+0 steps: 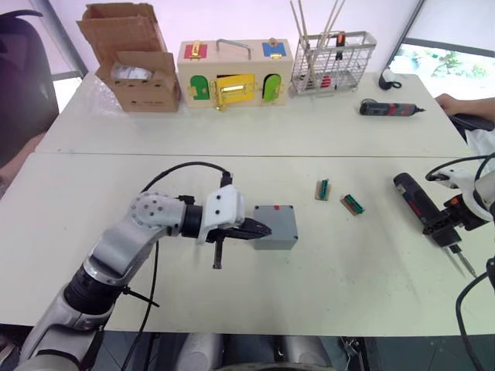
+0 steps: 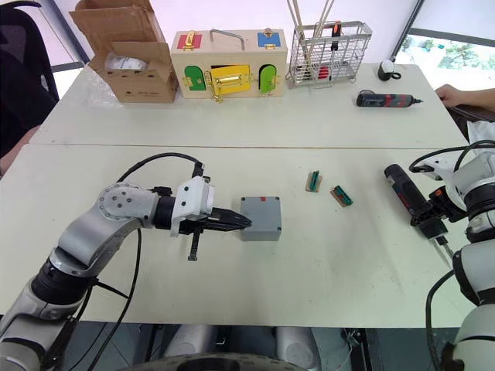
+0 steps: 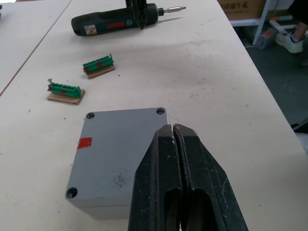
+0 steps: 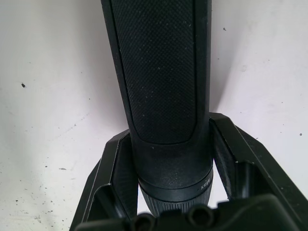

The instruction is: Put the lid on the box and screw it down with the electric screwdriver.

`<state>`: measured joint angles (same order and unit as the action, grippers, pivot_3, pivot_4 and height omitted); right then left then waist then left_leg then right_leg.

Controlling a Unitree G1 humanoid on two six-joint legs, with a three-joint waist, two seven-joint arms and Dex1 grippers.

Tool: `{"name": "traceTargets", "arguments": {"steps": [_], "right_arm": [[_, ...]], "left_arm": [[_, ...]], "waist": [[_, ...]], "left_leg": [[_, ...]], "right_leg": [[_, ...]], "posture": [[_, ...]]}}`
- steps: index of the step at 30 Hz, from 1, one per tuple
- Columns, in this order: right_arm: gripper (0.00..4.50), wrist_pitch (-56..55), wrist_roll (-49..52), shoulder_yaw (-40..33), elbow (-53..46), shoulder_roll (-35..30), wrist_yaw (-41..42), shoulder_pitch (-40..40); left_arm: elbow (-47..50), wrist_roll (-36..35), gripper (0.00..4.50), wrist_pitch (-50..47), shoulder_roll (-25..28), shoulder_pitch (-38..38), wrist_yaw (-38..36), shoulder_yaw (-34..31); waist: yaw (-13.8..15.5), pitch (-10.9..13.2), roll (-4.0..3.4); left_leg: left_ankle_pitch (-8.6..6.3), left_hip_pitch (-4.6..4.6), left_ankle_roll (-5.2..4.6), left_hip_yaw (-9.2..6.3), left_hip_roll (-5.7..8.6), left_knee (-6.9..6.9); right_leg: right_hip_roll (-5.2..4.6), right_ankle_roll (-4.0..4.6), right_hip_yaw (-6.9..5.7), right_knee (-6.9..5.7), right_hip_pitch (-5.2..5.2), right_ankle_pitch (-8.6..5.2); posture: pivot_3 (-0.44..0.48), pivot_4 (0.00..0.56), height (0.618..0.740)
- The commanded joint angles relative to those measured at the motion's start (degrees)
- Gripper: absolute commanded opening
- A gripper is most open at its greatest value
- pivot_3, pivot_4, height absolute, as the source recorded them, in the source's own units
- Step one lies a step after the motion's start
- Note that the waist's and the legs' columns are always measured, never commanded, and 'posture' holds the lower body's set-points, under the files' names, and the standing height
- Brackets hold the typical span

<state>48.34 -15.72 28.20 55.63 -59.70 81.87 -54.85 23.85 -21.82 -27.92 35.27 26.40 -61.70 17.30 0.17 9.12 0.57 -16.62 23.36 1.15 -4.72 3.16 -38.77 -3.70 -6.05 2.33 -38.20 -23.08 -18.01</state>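
Just ahead of the left pincer, the lid is seen seated flat on the grey box, with a red mark at one edge and screw holes at the corners. The left pincer is fully closed with nothing between its fingers, its tips hovering over the lid's near edge. Beyond the box from that pincer, two green terminal blocks lie on the white bench. Between the fingers of the right pincer, the electric screwdriver is clamped around its dark body, lying on the bench with its bit toward the near edge, well apart from the box
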Motion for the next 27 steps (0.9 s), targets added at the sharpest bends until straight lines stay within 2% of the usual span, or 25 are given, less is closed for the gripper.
{"name": "traceTargets", "arguments": {"steps": [1,4,7,9,11,13,15,17,19,21,23,25,27], "right_arm": [[1.80,-0.48,0.56,-1.22,1.41,1.33,0.65,2.46],[1.80,-0.62,1.92,-5.79,3.13,1.99,-3.47,0.40],[1.80,4.67,8.65,-18.54,6.53,2.99,-12.92,-7.78],[1.80,10.04,14.44,-28.29,6.42,1.70,-17.62,-12.21],[1.80,17.26,20.20,-37.13,1.90,0.11,-19.77,-13.19],[1.80,24.17,25.31,-45.22,-5.11,-0.28,-21.90,-12.01],[1.80,32.34,30.69,-58.82,-24.41,4.03,-24.67,-6.59],[1.80,39.00,35.05,-70.61,-49.54,14.06,-28.05,-1.61],[1.80,43.10,36.88,-75.48,-69.13,25.61,-32.63,1.06],[1.80,42.87,37.67,-77.37,-82.54,35.89,-37.54,2.62],[1.80,36.74,38.68,-76.06,-93.07,46.47,-42.63,6.39],[1.80,33.23,39.67,-72.48,-99.04,52.56,-45.86,10.73],[1.80,29.75,41.46,-68.53,-102.15,55.00,-46.29,15.41]], "left_arm": [[-0.22,-0.14,0.00,1.01,-0.26,1.22,-0.62,-0.36],[-0.72,-0.04,0.00,1.18,-0.30,1.47,-0.88,-0.36],[-2.20,-0.36,0.00,1.16,0.02,1.97,-1.51,-1.13],[-4.08,-1.32,0.00,0.93,0.05,2.77,-2.27,-2.24],[-6.28,-2.25,0.00,0.87,0.08,3.88,-3.30,-3.31],[-8.18,-3.07,0.00,0.85,0.11,4.95,-4.25,-4.07],[-10.75,-3.67,0.00,0.67,-0.27,6.67,-5.33,-4.54],[-13.40,-3.63,0.00,0.78,-0.60,8.33,-6.65,-4.34],[-15.34,-2.82,0.00,1.35,-0.47,9.57,-8.12,-3.60],[-16.19,-2.61,0.00,1.22,-0.57,10.56,-9.17,-3.16],[-16.17,-2.90,0.00,0.46,-0.77,11.41,-10.08,-2.69],[-15.79,-2.77,0.00,0.15,-0.64,11.52,-10.98,-2.14],[-15.17,-1.97,0.00,0.31,-0.38,11.03,-11.55,-1.27]], "waist": [[0.18,-0.04,0.06],[0.15,-0.05,0.09],[-0.70,-0.04,0.08],[-1.36,0.21,-0.44],[-1.17,0.26,-0.98],[-0.82,0.26,-0.99],[-0.48,0.26,-0.99],[-0.58,0.24,-0.97],[-1.11,0.24,-0.97],[-1.25,0.21,-0.95],[-1.10,0.19,-0.93],[-0.73,0.19,-0.93],[-0.73,0.19,-0.93]], "left_leg": [[0.00,0.00,0.00,0.00,0.00,0.00],[0.00,0.00,0.00,0.02,0.00,-0.03],[0.00,-0.01,0.00,0.09,0.00,-0.13],[0.00,-0.01,0.00,0.31,0.02,-0.18],[0.00,0.04,-0.01,0.52,0.04,-0.10],[0.00,0.06,-0.01,0.49,-0.01,0.14],[0.02,0.06,-0.01,0.42,-0.04,0.53],[0.02,0.17,-0.01,0.29,-0.04,0.60],[0.02,0.23,-0.01,0.33,-0.03,0.57],[0.02,0.23,-0.01,0.41,0.00,0.49],[0.09,0.24,0.09,0.45,0.05,0.48],[0.14,0.24,0.17,0.38,0.07,0.42],[0.17,0.24,0.21,0.36,0.15,0.38]], "right_leg": [[0.01,0.00,0.00,0.00,0.00,0.00],[0.00,0.00,0.01,0.01,0.02,0.00],[0.00,0.01,0.03,0.01,0.05,0.01],[-0.02,0.00,0.23,-0.08,-0.05,0.04],[-0.01,-0.05,0.41,-0.20,-0.28,0.06],[0.02,-0.07,0.37,-0.22,-0.42,0.05],[0.03,-0.07,0.30,-0.18,-0.55,0.05],[0.03,-0.07,0.21,-0.27,-0.62,0.05],[0.02,-0.08,0.21,-0.48,-0.76,0.05],[0.00,-0.08,0.23,-0.97,-0.96,0.05],[0.00,-0.08,0.29,-1.04,-1.08,0.05],[0.00,-0.08,0.29,-1.08,-1.08,0.05],[-0.03,-0.08,0.30,-1.08,-1.06,0.05]], "posture": [[0.000,0.150,0.740],[0.000,0.150,0.740],[0.000,0.150,0.740],[0.000,0.150,0.740],[0.000,0.150,0.740],[0.000,0.150,0.740],[0.000,0.150,0.740],[0.000,0.150,0.740],[0.000,0.150,0.740],[0.000,0.150,0.740],[0.000,0.150,0.740],[0.000,0.150,0.740],[0.000,0.150,0.740]]}}
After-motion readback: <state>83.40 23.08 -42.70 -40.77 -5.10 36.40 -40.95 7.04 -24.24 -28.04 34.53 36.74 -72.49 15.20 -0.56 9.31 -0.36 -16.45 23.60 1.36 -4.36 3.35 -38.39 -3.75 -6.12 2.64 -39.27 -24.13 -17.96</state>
